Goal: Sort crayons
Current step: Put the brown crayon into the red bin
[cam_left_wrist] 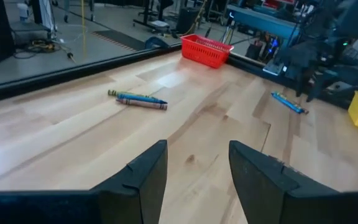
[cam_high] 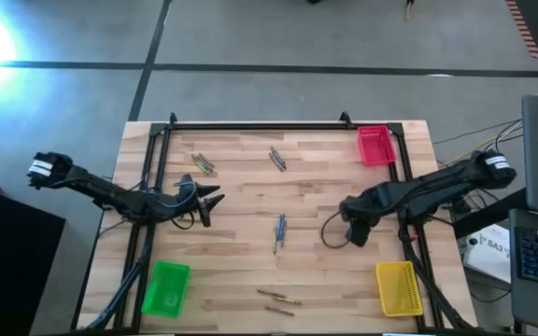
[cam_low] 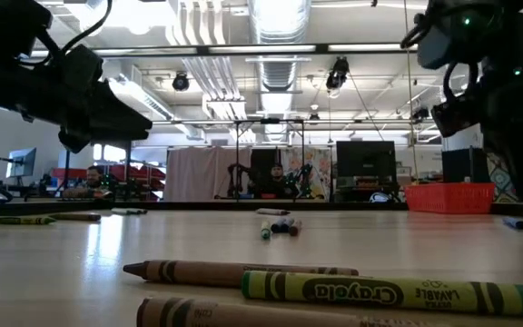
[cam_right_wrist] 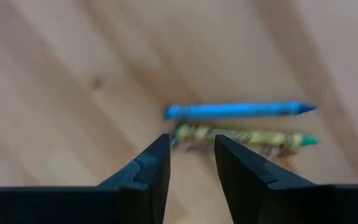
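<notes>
Seen from above: crayons scattered in six small clusters on the wooden table (cam_high: 250,271), two of them hidden under the arms. One cluster of crayons (cam_high: 202,163) toward 11 o'clock from the table's centre, another three (cam_high: 276,159) near 12 o'clock, a blue-and-green group (cam_high: 279,231) at the centre itself, and brownish ones (cam_high: 276,301) down at 6 o'clock by the near edge.

Left gripper (cam_high: 209,198) hovering at about 9 o'clock of the central group, well apart from it, fingers (cam_left_wrist: 143,177) spread and empty (bare wood showing through the gap in the left wrist view). Ahead of it in that view: the 12 o'clock group (cam_left_wrist: 138,99), the red tray (cam_left_wrist: 207,50), and the blue crayon (cam_left_wrist: 288,102) by the right gripper farther off.

Right gripper (cam_high: 355,235) at about 3 o'clock of the central group, near but not touching. Fingers (cam_right_wrist: 146,177) parted, nothing held; just beyond the tips in the right wrist view, a blue crayon (cam_right_wrist: 238,110) lying parallel to and just beside a green one (cam_right_wrist: 244,136).

Trays at the corners: red tray at 1 o'clock, yellow tray (cam_high: 398,287) at 4 o'clock, green tray (cam_high: 166,287) at 8 o'clock. No crayon visible inside any of them.

From table height: brown crayon (cam_low: 234,271) and green crayon (cam_low: 389,292) large in the foreground, touching along their sides, the central group (cam_low: 280,225) small behind.
</notes>
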